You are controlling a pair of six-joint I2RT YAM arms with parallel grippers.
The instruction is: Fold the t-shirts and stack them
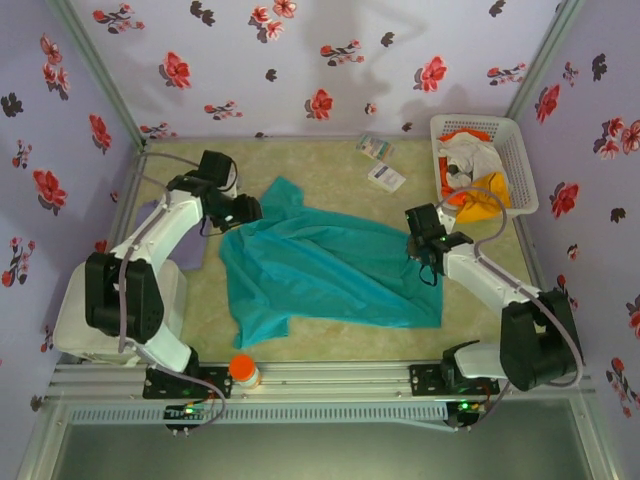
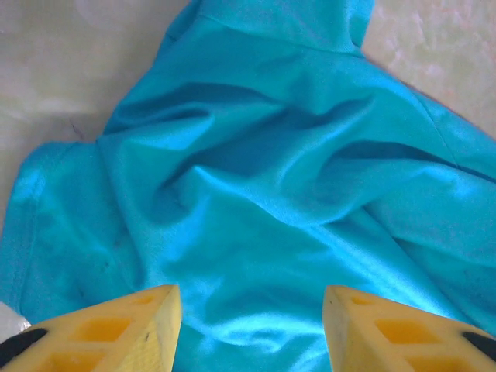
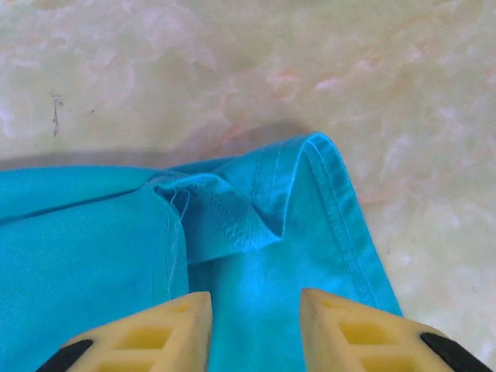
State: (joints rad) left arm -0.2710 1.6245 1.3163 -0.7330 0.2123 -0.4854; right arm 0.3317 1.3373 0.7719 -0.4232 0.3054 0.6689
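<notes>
teal shirt [image 1: 330, 275] — spread out but rumpled on the table [image 1: 320, 165], with deep folds across its middle and one part poking out at its far left corner.

left gripper [image 1: 250, 212] sits at the shirt's far left edge. from the wrist, the gripper [image 2: 246, 301] has its jaws part open above wrinkled cloth, nothing pinched between them.

right gripper [image 1: 420, 235] sits at the shirt's far right corner. from the wrist, the gripper [image 3: 256, 302] has its jaws parted with a narrower gap. cloth lies under and between them, and a stitched hem is folded over just ahead — the fingers are not clamped on it.

purple shirt [image 1: 190, 252] lies just left of the teal shirt, partly under the left arm.

basket [image 1: 520, 165] stands to the shirt's right and farther back, holding a white garment [image 1: 468, 155] and an orange garment [image 1: 492, 188].

packets [image 1: 386, 178] lie beyond the shirt's far edge, apart from it.

bottle [image 1: 243, 372], orange-capped, stands on the shirt's near side.
</notes>
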